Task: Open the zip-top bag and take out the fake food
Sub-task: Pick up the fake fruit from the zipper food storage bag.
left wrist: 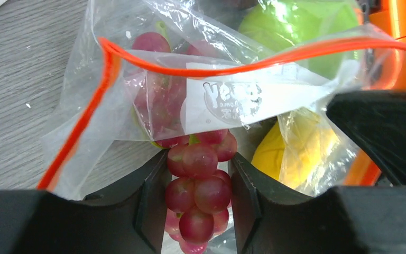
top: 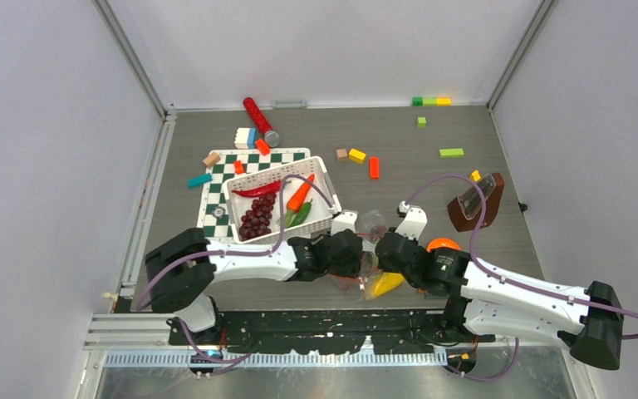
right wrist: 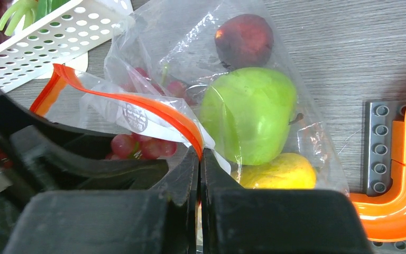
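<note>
Removal step: my left gripper, half closed, clamps the dark red plastic grape bunch at the mouth of the clear crinkly zip-top bag lying between the arms (right gripper pinched tight on its orange strip). Next I must draw the grapes out cleanly.

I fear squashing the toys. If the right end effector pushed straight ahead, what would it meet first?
The right end effector, shut on the orange strip of the bag, points at the green apple inside it. That likely comes first, though depth is unclear.
</note>
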`<state>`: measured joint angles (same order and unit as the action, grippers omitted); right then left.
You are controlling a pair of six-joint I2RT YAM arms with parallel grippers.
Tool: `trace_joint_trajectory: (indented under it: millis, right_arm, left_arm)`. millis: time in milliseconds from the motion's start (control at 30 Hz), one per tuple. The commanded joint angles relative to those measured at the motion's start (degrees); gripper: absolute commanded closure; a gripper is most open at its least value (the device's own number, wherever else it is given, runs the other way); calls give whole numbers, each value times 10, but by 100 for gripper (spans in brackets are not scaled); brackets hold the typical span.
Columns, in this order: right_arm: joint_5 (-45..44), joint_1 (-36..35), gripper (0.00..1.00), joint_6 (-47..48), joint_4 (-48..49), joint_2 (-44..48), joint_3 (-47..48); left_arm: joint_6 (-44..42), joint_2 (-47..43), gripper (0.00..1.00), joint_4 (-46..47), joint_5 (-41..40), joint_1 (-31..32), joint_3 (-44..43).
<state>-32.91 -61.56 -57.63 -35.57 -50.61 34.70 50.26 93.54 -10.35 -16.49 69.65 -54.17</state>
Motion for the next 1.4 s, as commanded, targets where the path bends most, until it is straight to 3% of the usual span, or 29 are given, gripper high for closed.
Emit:
trace_joint_trajectory:
  millis: [0,600,867,1367]
  right_arm:
    - [-17,-2,100,-11,8,2,1]
    - [-13,-2,100,-11,15,-9,2]
    - [-13,-2,100,-9,16,-14,5]
    - [-43,-2,100,-22,8,27,7]
  left_arm:
    - [-21,-63,56,82,-15,2,41]
    - [-103,-186,58,218,42,1,129]
    - [-153,-184,58,210,148,1,113]
    - [-190,-206,59,156,211,2,116]
